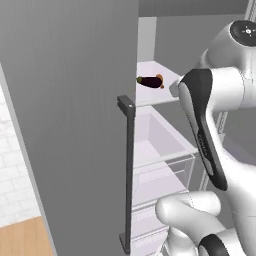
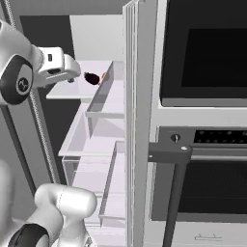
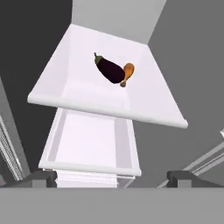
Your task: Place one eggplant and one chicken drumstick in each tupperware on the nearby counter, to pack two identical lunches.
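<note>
The eggplant point(image 3: 110, 70), dark purple, glossy and oval with a small green stem, lies on a flat white shelf point(image 3: 144, 103) inside the open fridge. The hand view shows an orange-brown chicken drumstick point(image 3: 127, 73) touching its far side; in the right base view the eggplant point(image 1: 150, 81) hides nearly all of it. Below the shelf sits a clear, box-shaped drawer point(image 1: 167, 145). The hand point(image 3: 111, 178) hovers in front of the shelf, fingers spread wide apart and holding nothing. The left base view shows the smooth grey fridge door point(image 1: 70, 110) with a long dark handle point(image 1: 129, 175); the right base view shows a black oven point(image 2: 202, 125).
</note>
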Tool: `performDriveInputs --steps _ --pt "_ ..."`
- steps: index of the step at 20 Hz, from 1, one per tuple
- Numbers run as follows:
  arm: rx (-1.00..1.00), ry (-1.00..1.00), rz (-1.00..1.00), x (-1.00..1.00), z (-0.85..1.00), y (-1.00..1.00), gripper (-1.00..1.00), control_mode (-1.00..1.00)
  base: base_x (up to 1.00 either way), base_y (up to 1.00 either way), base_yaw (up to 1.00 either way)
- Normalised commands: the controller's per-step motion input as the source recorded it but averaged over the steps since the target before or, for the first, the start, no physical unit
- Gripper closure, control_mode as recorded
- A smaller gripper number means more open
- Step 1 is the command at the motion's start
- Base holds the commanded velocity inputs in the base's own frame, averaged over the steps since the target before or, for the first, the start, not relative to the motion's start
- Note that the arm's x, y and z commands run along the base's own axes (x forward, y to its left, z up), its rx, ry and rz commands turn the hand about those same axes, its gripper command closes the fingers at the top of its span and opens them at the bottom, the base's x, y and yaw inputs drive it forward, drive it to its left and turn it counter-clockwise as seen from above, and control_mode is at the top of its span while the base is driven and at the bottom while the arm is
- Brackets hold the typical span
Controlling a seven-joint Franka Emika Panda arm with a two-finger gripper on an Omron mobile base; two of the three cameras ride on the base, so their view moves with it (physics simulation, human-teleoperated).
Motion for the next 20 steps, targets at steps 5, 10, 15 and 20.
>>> performDriveInputs --steps 5,10,15,20 --pt "0.03 0.08 0.00 1.00 -0.69 -0.04 -1.00 -1.00 0.00 0.00 0.00" --pt "0.02 0.05 0.00 1.00 -0.51 0.00 -1.00 -1.00 0.00 0.00 0.00" --pt "0.06 0.02 -0.02 1.00 -0.18 0.00 -1.00 -1.00 0.00 0.00 0.00" --pt "0.10 0.03 -0.07 1.00 0.01 -0.01 -1.00 -1.00 0.00 0.00 0.00"
